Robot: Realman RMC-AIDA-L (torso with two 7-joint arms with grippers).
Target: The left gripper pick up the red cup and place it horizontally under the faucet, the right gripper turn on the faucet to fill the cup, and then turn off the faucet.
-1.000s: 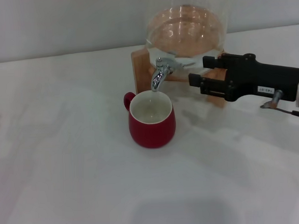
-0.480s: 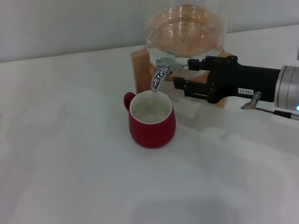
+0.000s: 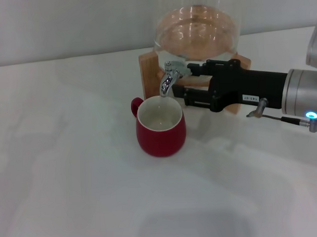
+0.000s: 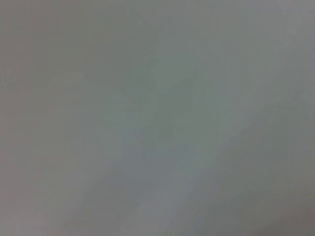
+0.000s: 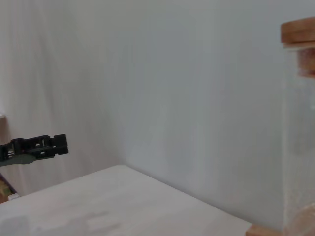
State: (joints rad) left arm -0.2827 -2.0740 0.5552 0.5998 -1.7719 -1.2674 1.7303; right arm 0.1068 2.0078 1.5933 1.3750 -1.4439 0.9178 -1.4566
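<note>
The red cup (image 3: 160, 130) stands upright on the white table with its cream inside showing, right below the spout of the chrome faucet (image 3: 169, 78). Its handle points to the back left. My right gripper (image 3: 187, 82) reaches in from the right at faucet height. It is open, with one finger above and one below the faucet's lever end. My left gripper is out of the head view. A small black claw (image 5: 37, 147) far off in the right wrist view looks like it, held above the table. The left wrist view shows only a blank grey surface.
The round glass jar (image 3: 197, 31) stands on wooden legs (image 3: 148, 69) behind the faucet and shows at the edge of the right wrist view (image 5: 301, 147). The white table (image 3: 72, 178) spreads to the left and front of the cup. A pale wall runs behind.
My right gripper has moved left along the jar's front, from well right of the faucet to its fingers bracketing the lever. The cup has not moved.
</note>
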